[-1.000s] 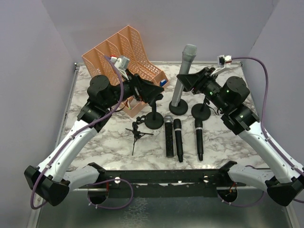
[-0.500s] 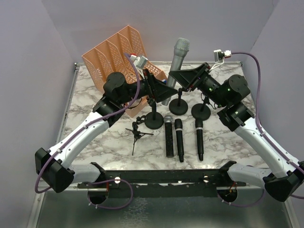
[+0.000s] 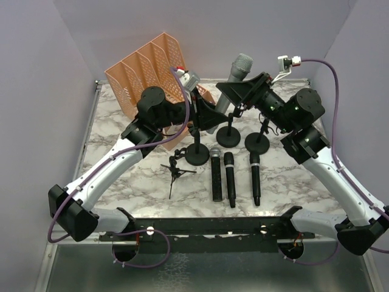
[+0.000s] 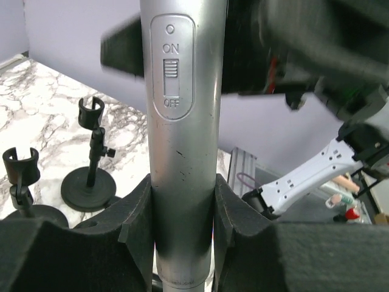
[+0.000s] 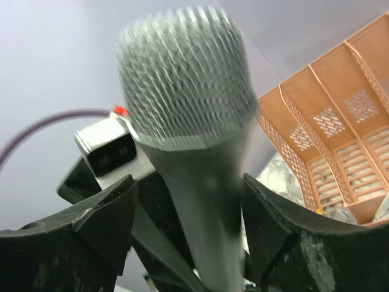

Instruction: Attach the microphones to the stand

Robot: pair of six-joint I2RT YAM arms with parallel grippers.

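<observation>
Silver-grey mic [image 3: 236,76] sits upper middle in the overhead view, leaning with its mesh head toward the top right. The left gripper [image 4: 182,194] is pinching the barrel. In its wrist cam both foam pads [image 4: 138,213] are pressed flat against the body just under the ON/OFF switch. The right gripper [image 5: 189,188] straddles the same mic right below the head. Its fingers [image 5: 106,222] look spread, with a gap on the left side of that view. The mic's bottom end shows just below the left gripper's fingers, so I can tell it's not in a clip.

Just below it stand three round-base stands in a row: left stand [image 3: 197,155], middle stand [image 3: 229,139] and right stand [image 3: 257,143]. Lower middle, the other mics lie flat side by side, heads pointing up-frame: the silver-grille mic [image 3: 216,173], an all-black mic [image 3: 228,179] just beside it, and a second all-black mic [image 3: 254,177] a bit apart. There's a mini tripod [image 3: 175,171] left of them and an orange file organizer [image 3: 143,70] at upper left, all on the marble table [image 3: 121,176].
</observation>
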